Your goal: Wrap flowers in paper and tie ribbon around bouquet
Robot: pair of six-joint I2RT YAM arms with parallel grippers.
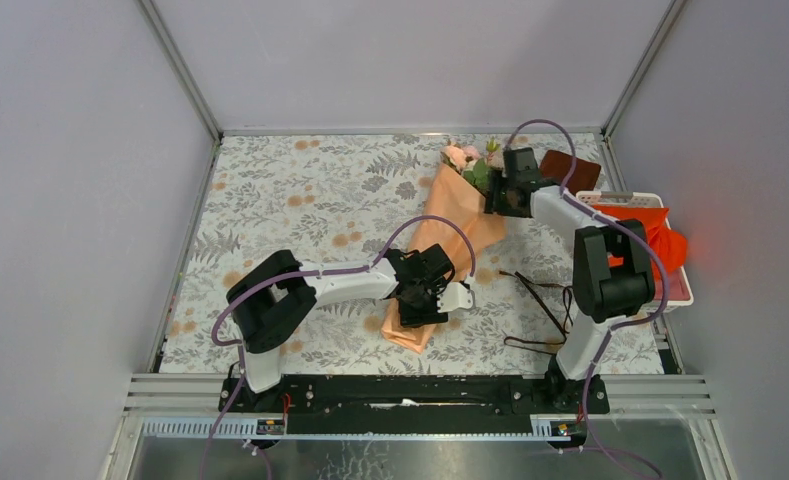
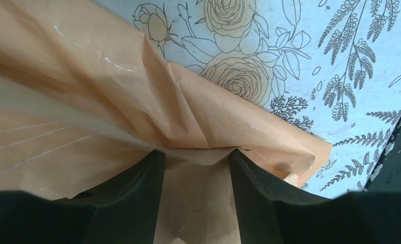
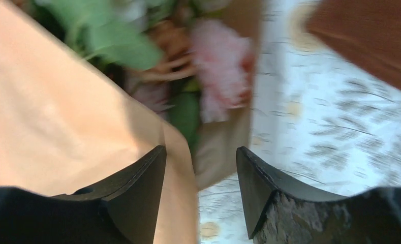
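Note:
The bouquet [image 1: 450,215] lies slanted on the table, a long cone of peach-orange paper [image 2: 112,91]. The flowers [image 1: 467,160] show at its far end as pink roses and green leaves [image 3: 221,71]. My left gripper [image 1: 425,298] sits over the narrow lower part of the cone. In the left wrist view the left gripper [image 2: 195,152] is half open on that part, with paper filling the gap from finger to finger. My right gripper [image 1: 492,200] hovers at the cone's upper right edge. In the blurred right wrist view the right gripper [image 3: 201,150] is open, a paper edge beside its left finger. The thin dark ribbon [image 1: 542,300] lies loose on the table to the right.
A dark brown folded cloth [image 1: 570,170] lies at the back right, just beyond the flowers. A white basket [image 1: 620,197] holding a bright orange cloth [image 1: 655,240] stands at the right edge. A floral-print cover [image 1: 300,190] spreads over the table, with grey walls on three sides.

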